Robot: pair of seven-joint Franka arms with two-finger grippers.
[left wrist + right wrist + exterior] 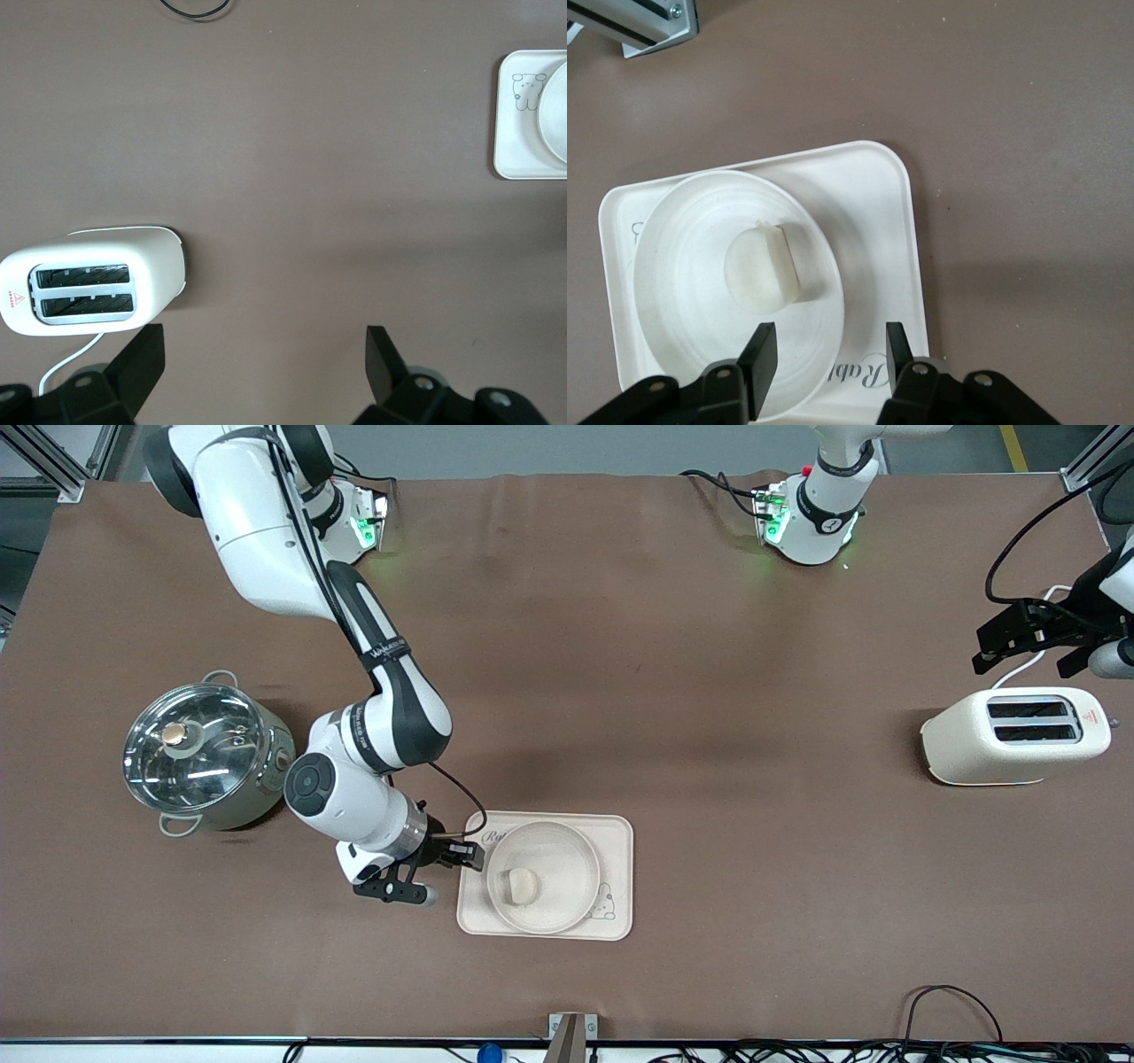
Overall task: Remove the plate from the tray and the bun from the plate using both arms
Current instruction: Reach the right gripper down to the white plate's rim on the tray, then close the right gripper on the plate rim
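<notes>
Resting in the plate (556, 868), the bun (522, 886) lies on the side of the dish toward the right arm's end of the bench (620, 646), a pale stubby lump with nothing touching it. Plate sits on the rectangular cream tray (617, 877), inside the tray's rim; a rabbit drawing (604, 903) shows at the tray corner nearer the front camera, toward the left arm's end, and lettering shows at the corner by the right hand. Right hand (469, 855) hangs low at the tray's edge on the side toward the right arm's end, fingers parted and gripping nothing; in the right wrist view the two black fingertips (758, 350) frame the plate rim and the tray's lettered border, with the bun (762, 266) just ahead of them in the dish. The fingertips do not touch the tray. Left hand (1019, 638) is up over bare bench toward the left arm's end, above the patch just farther from the front camera than the toaster (1019, 735); its fingers (137, 363) stand wide apart and hold nothing. Left arm waits there, well apart from the tray. Toaster is cream-white, two slots facing up, white cord (66, 363) trailing from it. Steel pot with glass lid (199, 753) stands toward the right arm's end of the bench, beside the right arm's wrist and well apart from the tray. Left wrist view also catches a corner of the tray (514, 133) with the rabbit mark, and an arc of the plate (554, 115).
</notes>
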